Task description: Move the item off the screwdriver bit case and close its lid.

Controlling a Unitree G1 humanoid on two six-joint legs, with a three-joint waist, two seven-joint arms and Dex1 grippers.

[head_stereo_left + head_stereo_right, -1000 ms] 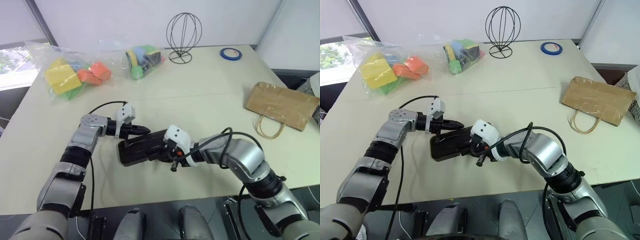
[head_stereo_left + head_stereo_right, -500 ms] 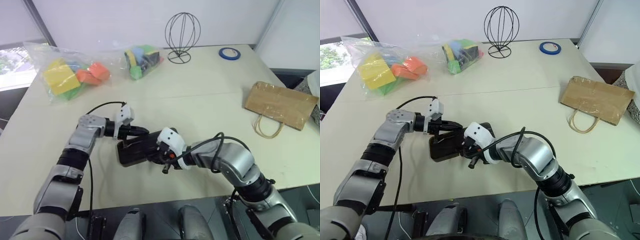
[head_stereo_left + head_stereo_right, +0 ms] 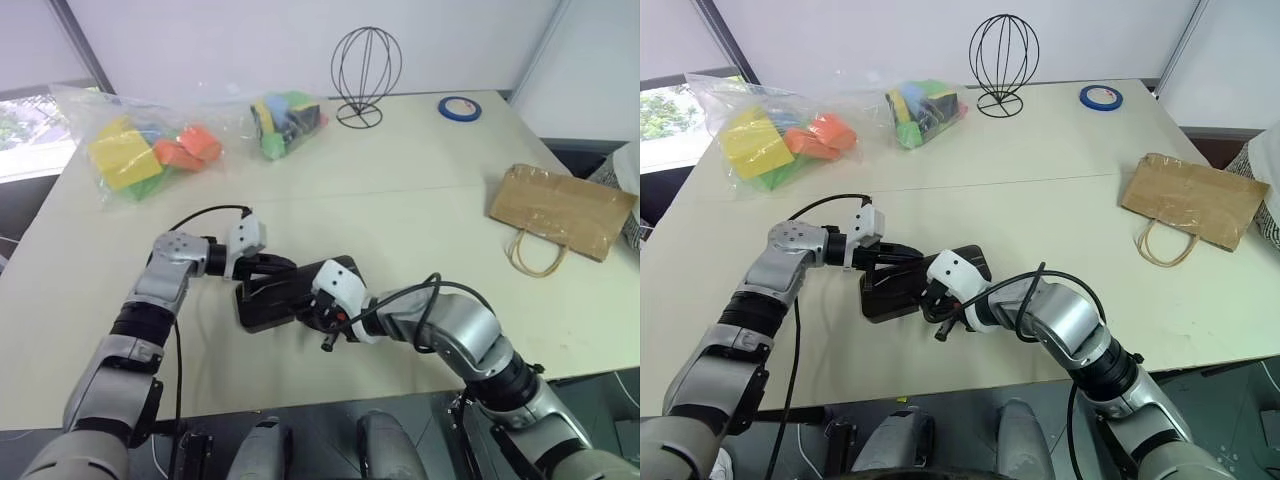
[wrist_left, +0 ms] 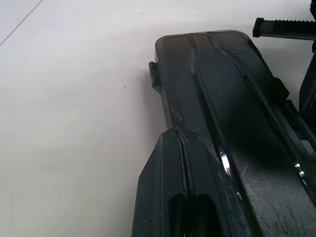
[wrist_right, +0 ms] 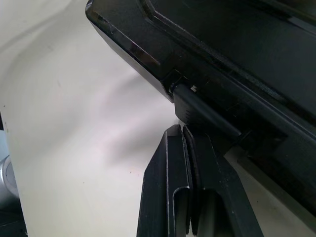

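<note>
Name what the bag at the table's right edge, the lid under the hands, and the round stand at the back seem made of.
Bag: brown kraft paper, matte, creased, with twisted-cord handles.
Lid: smoky, glossy plastic, probably; it shows scratches and highlights.
Stand: thin black wire, likely metal.

left gripper (image 3: 283, 264): jaws together, reaching inward; right gripper (image 3: 312, 308): jaws together, angled down

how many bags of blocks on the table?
2. The bigger bag of blocks lies at the table's far left corner; the smaller bag of blocks lies beside the wire stand.
</note>
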